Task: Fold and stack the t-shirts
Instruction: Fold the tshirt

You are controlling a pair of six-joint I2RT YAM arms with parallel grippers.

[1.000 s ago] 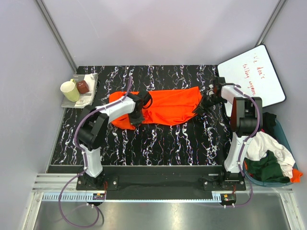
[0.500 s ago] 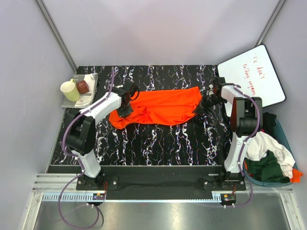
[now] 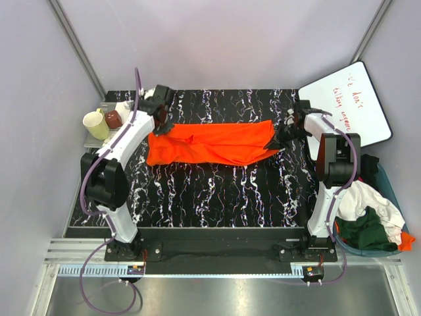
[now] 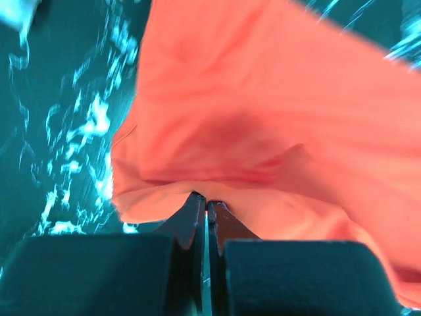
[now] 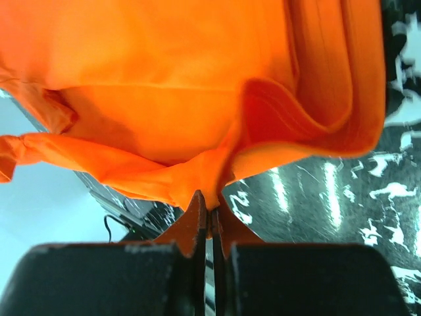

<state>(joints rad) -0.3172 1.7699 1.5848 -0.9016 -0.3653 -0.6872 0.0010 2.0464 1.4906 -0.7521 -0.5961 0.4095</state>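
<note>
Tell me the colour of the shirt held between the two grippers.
The t-shirt is plain bright orange, clearest in the top external view.

1 pale yellow mug [image 3: 96, 124] stands beside 1 dark red cup [image 3: 114, 119]; white rectangular red-lettered board [image 3: 347, 106] lies far right.

1. You see the orange t-shirt [image 3: 210, 143] as soft, matt, creased cloth.
2. Your counter [image 3: 217, 191] looks glossy and smooth, black with white veining, catching glare.
3. Your left end effector [image 4: 205, 203] and right end effector [image 5: 210, 210] look matt black.

The orange t-shirt [image 3: 210, 143] lies stretched sideways on the table [image 3: 217, 194]; white and green shirts [image 3: 370, 205] heaped far right.
</note>
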